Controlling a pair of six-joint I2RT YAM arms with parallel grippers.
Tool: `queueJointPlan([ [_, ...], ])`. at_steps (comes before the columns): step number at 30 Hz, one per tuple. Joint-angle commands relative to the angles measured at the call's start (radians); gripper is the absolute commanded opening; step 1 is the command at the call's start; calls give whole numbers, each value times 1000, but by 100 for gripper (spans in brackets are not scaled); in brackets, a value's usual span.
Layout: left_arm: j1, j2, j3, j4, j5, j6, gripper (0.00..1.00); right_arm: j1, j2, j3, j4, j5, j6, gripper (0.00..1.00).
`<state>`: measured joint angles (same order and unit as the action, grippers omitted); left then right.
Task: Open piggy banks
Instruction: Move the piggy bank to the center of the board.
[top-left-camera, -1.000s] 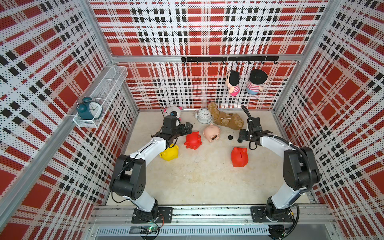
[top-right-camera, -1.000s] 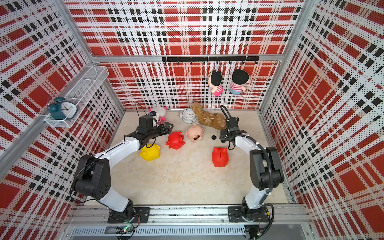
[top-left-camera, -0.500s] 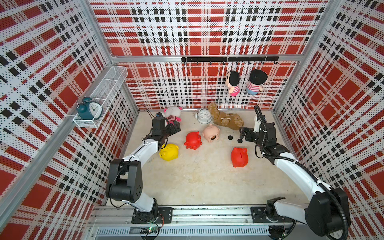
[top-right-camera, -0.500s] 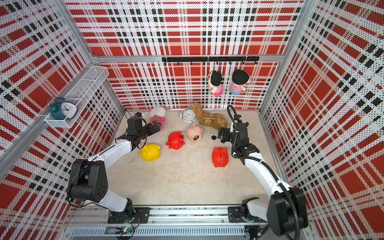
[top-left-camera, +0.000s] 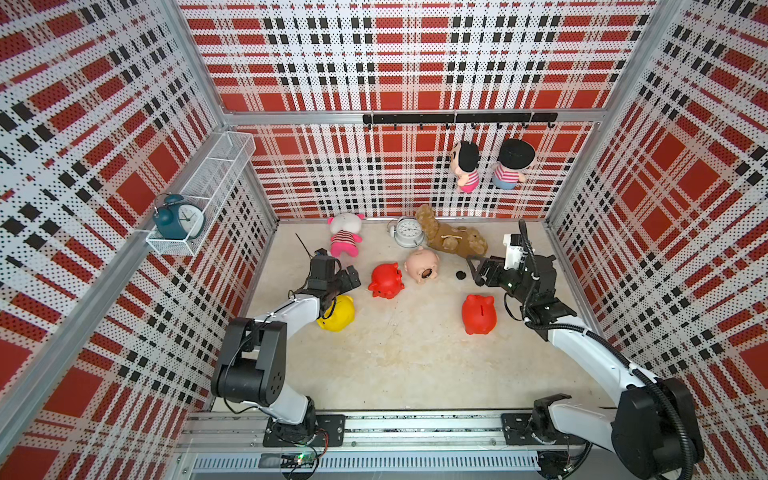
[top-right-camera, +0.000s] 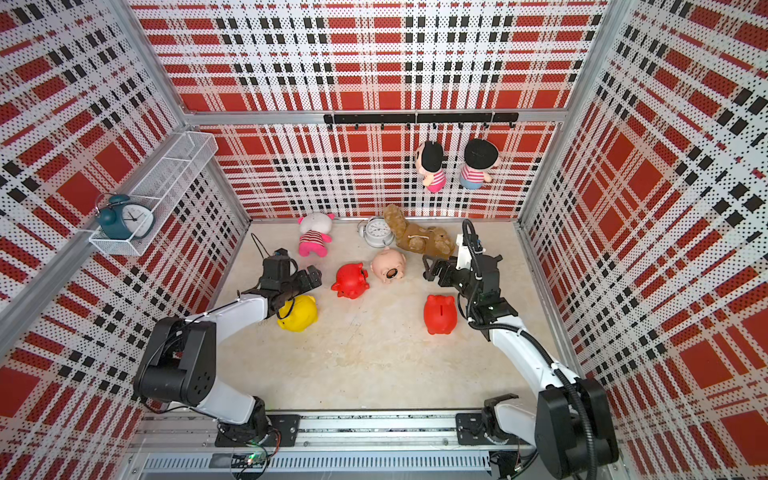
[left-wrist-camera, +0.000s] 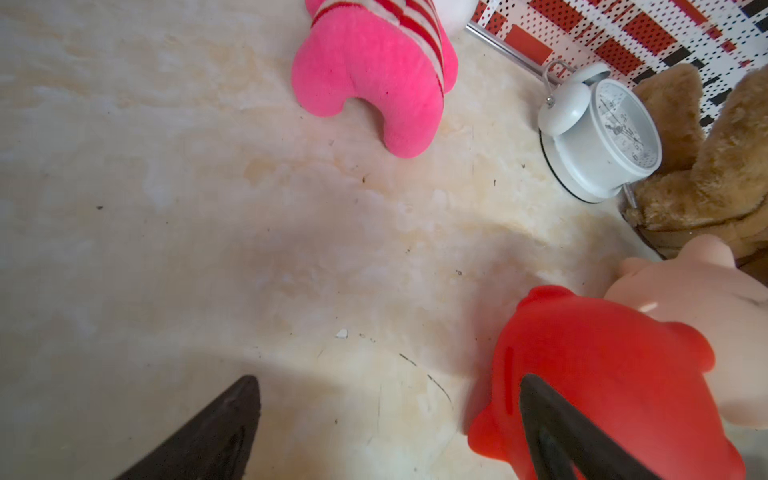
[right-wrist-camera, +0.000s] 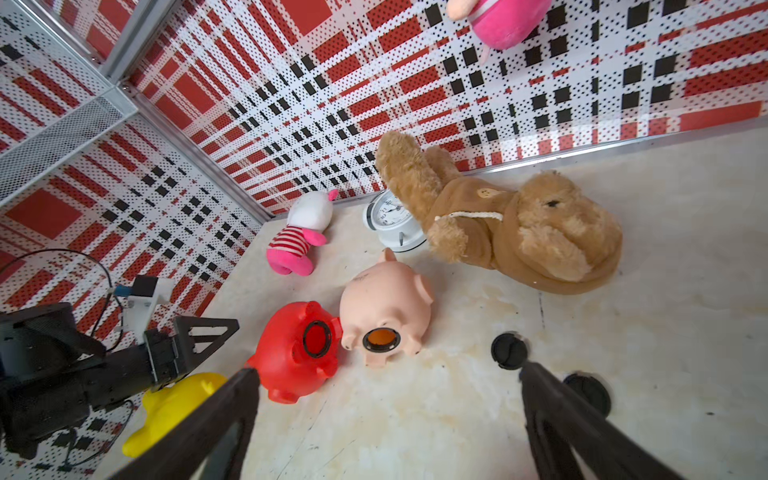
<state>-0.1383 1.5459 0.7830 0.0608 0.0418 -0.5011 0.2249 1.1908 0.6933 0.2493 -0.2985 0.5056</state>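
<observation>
Nearest me, the upright red piggy bank (top-left-camera: 478, 314) stands slot-up beside the right arm, and the yellow piggy bank (top-left-camera: 338, 319) lies partly under the left wrist. I judge both unopened, though I can't see either belly from here. Just past them, the left gripper (top-left-camera: 347, 280) and the right gripper (top-left-camera: 474, 271) hang spread wide and empty, above the surface (top-left-camera: 395, 361). I'd take the red one next: clamp one gripper across its flanks, not the snout, since glossy plastic slips. Then I'd roll it onto its side so the belly faces the other arm, which can pinch the plug's rim and pull straight out. The two loose plugs (right-wrist-camera: 509, 351) lie just below the right gripper, so I'd lift clear before swinging. Further back, the tipped red piggy bank (right-wrist-camera: 291, 353) and pale pink piggy bank (right-wrist-camera: 384, 307) lie touching, belly holes open: done. Farthest, the white clock (top-left-camera: 409, 232) and brown plush dog (top-left-camera: 453, 241) stay out of my path.
</observation>
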Motion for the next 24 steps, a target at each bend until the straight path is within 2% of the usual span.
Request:
queueJointPlan([
  [1, -10, -40, -42, 4, 24, -30, 98, 25, 1, -18, 34, -33, 5, 100],
  [5, -75, -104, -72, -63, -27, -89, 98, 121, -19, -28, -20, 52, -50, 99],
  [9, -141, -184, -107, -85, -28, -191, 98, 270, -9, -26, -69, 203, -86, 98],
  [13, -138, -282, -118, -136, -72, -202, 98, 424, 30, -21, -61, 310, -102, 98],
  [16, -91, -367, -156, -172, -127, -199, 99, 522, 78, 1, -75, 359, -121, 100],
  [20, 43, -507, -274, -156, -66, -225, 98, 612, 147, 45, -110, 406, -144, 100],
  [24, 105, -612, -354, -159, -23, -213, 98, 688, 190, 52, -72, 411, -146, 100],
])
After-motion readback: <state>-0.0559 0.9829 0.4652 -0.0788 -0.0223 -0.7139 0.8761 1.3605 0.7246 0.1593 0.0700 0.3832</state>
